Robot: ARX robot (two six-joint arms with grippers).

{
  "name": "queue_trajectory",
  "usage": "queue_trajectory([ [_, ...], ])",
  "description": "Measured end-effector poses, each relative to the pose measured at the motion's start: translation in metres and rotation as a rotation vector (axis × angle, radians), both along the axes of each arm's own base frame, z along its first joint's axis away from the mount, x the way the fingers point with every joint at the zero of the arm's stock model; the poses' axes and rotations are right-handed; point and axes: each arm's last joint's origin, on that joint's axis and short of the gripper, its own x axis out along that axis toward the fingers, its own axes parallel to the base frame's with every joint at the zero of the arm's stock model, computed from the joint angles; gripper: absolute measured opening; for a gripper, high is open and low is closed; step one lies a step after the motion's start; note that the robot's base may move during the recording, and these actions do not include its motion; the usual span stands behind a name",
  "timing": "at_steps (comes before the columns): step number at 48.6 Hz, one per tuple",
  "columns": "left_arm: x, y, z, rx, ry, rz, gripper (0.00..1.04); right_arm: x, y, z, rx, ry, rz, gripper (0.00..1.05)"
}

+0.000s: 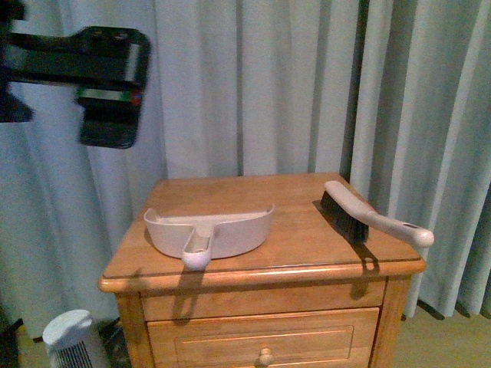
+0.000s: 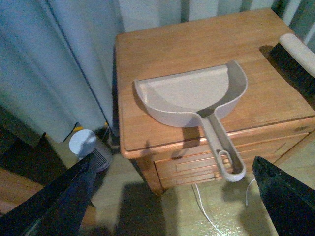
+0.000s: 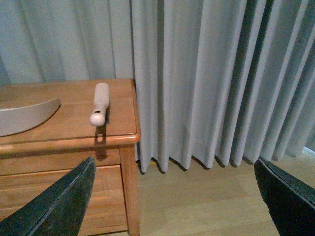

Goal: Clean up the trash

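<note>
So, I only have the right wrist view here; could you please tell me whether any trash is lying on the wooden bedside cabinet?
Observer: No crumpled white tissue wad shows on the wooden cabinet top in any view.
Operator: Thank you. Which way does the pale plastic dustpan lie?
Observer: The pale plastic dustpan has its handle sticking out past the cabinet's front edge.
Operator: And what is the left gripper doing?
Observer: The left gripper is open and holds nothing; its camera looks down on the dustpan.
</note>
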Motion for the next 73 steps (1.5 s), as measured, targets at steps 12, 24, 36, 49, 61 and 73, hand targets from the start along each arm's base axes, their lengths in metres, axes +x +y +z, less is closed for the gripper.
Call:
queue_trajectory([
  [12,0.049,-0.056,-0.011,0.051,0.11,-0.043,0.97,0.0,0.0,0.0,0.0,0.0,0.0,0.97],
  [24,0.081,-0.076,-0.041,0.064,0.203,0.019,0.97,0.0,0.0,0.0,0.0,0.0,0.0,0.97],
  [36,0.107,-0.082,-0.072,0.073,0.304,0.092,0.97,0.0,0.0,0.0,0.0,0.0,0.0,0.97],
  [49,0.123,-0.078,-0.092,0.098,0.343,0.138,0.97,0.0,0.0,0.0,0.0,0.0,0.0,0.97],
  [61,0.13,-0.082,-0.097,0.094,0.353,0.131,0.97,0.0,0.0,0.0,0.0,0.0,0.0,0.97],
  [73,0.136,-0.082,-0.103,0.095,0.364,0.133,0.97,0.0,0.0,0.0,0.0,0.0,0.0,0.97],
])
